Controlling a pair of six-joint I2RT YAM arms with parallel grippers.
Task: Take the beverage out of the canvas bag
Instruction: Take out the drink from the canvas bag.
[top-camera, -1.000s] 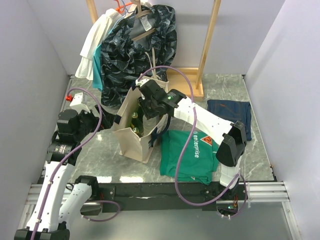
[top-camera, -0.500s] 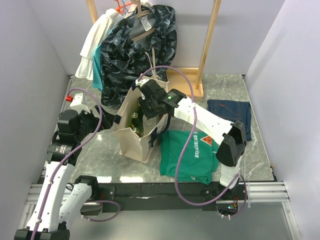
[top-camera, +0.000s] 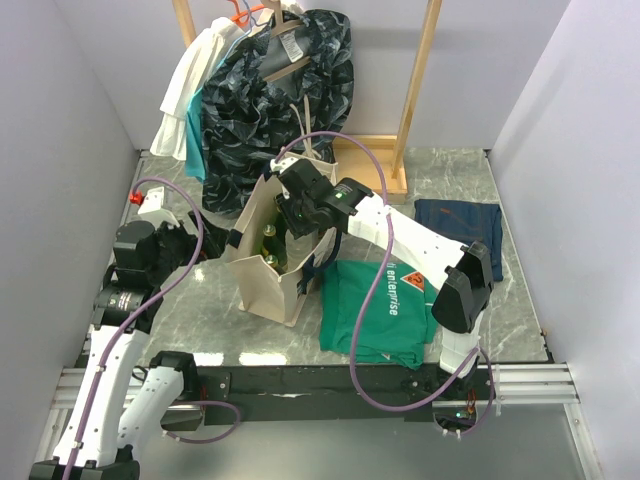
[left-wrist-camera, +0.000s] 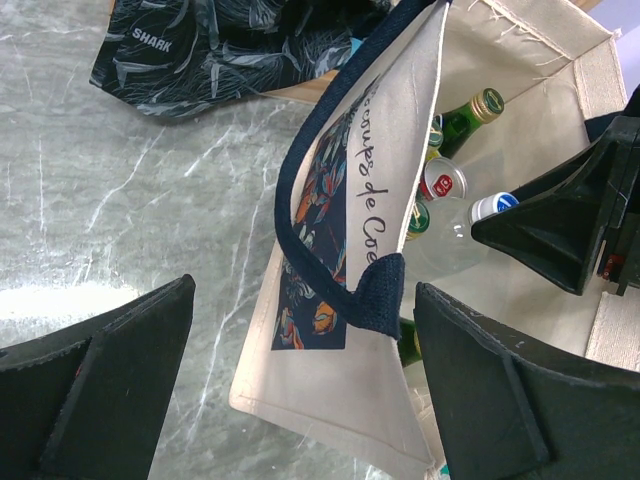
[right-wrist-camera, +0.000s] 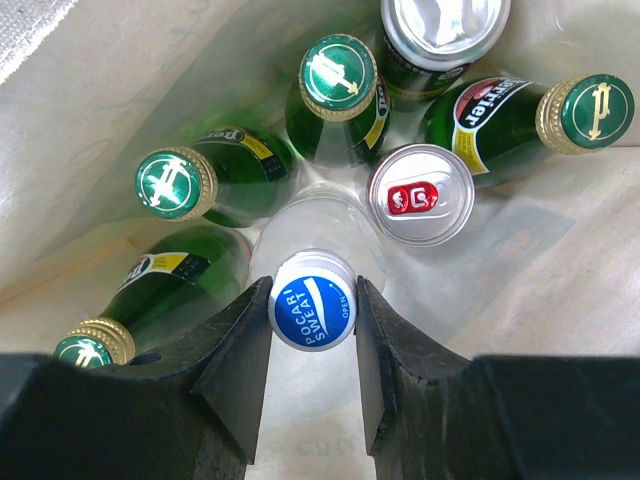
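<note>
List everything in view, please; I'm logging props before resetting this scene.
cream canvas bag with navy straps: 1, cream, mid-table
clear plastic bottle with blue-white cap: 1, clear, in the bag
green glass bottles: 4 visible, green, in the bag
silver-topped cans: 2, silver, in the bag
folded green T-shirt: 1, green, right of the bag
folded navy garment: 1, navy, table's right side
dark patterned garment: 1, blue-black, hanging on rack
white garment: 1, white, hanging beside it
wooden rack: 1, light wood, at back
grey marble table: 1, grey, under everything
left gripper: 1, black, jaws open, facing the bag
right gripper: 1, black, jaws shut on the clear bottle's cap
</note>
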